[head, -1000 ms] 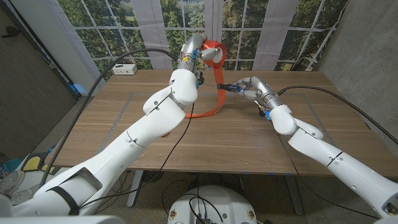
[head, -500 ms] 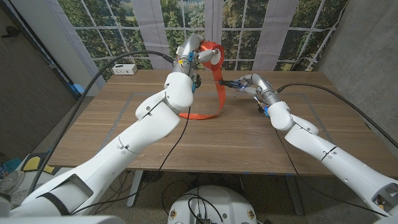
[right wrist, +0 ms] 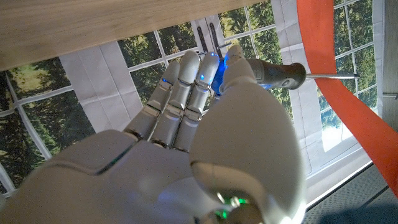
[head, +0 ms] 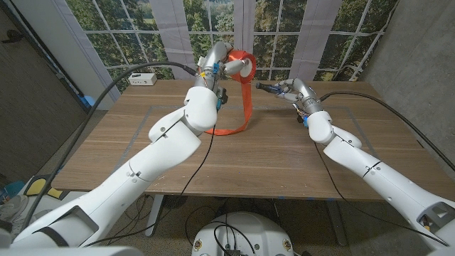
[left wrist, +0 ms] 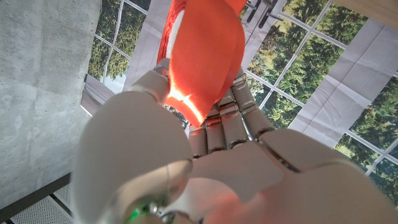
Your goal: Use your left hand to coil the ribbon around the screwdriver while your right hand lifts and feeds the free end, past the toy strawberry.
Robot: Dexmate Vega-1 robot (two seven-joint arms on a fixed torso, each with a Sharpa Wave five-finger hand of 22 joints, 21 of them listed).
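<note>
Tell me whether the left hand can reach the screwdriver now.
Probably yes: the right hand holds the screwdriver close beside the ribbon hanging from the left hand, nothing between them.

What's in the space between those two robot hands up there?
In the head view, the hanging orange ribbon crosses between the left hand and the right hand, which holds a metal-shafted screwdriver pointing toward it.

A white box [head: 143, 79], perhaps a power strip, sits on the wooden table [head: 128, 142].

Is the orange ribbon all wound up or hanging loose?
Partly: a bunch sits in the left hand, the rest of the ribbon hangs to the table.
</note>
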